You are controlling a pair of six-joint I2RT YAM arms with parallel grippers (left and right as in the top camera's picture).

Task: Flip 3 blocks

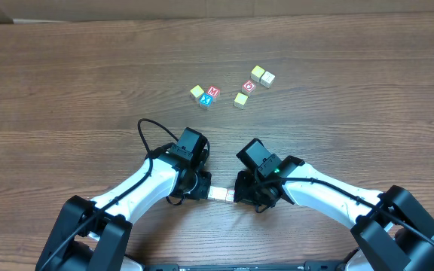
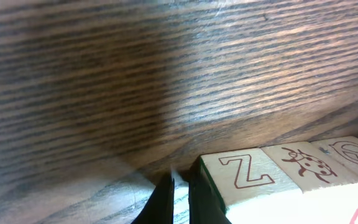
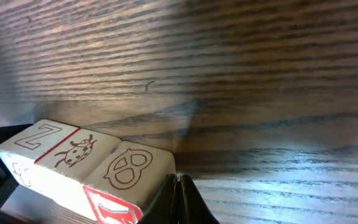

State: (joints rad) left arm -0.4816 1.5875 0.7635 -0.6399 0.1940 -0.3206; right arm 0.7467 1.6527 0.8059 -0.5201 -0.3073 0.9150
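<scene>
Three blocks (image 1: 218, 194) lie in a tight row on the table between my two grippers. Their tan top faces show a "Z" (image 2: 244, 174), a ladybug (image 2: 303, 165) and a pretzel (image 3: 129, 168); the pretzel block's side is red-framed. In the left wrist view my left gripper (image 2: 180, 198) is shut with nothing between its fingers, and one finger lies against the Z block's end. My right gripper (image 3: 179, 190) is shut and empty, resting against the pretzel block's end. In the right wrist view the Z block (image 3: 33, 137) is farthest from the fingers.
Farther back on the wooden table (image 1: 66, 90) stand other cubes: a yellow one (image 1: 197, 92) beside the red "M" and blue "X" cubes (image 1: 210, 95), a red "O" cube (image 1: 249, 86), a yellow one (image 1: 240, 99) and a pale pair (image 1: 262, 75).
</scene>
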